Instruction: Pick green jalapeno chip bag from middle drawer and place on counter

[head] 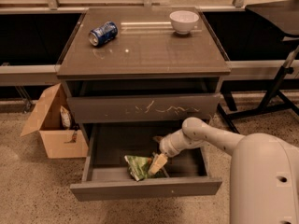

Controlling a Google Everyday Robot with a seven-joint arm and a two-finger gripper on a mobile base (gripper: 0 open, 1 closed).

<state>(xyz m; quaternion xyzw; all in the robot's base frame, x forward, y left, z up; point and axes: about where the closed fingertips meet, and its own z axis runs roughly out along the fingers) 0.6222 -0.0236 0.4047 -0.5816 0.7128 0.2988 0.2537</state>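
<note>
While middle drawer [145, 188] stands open, gripper [157, 164] touches green jalapeno chip bag [137, 165] at right edge; grip state unclear.

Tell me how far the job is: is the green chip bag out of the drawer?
Not yet. Done: the middle drawer stands open. In hand: the gripper is down inside it, at the right edge of the green jalapeno chip bag, which lies on the drawer floor. Left: lifting the bag and setting it on the counter.

No readable txt; gripper [156, 164] in middle drawer [145, 189].
</note>
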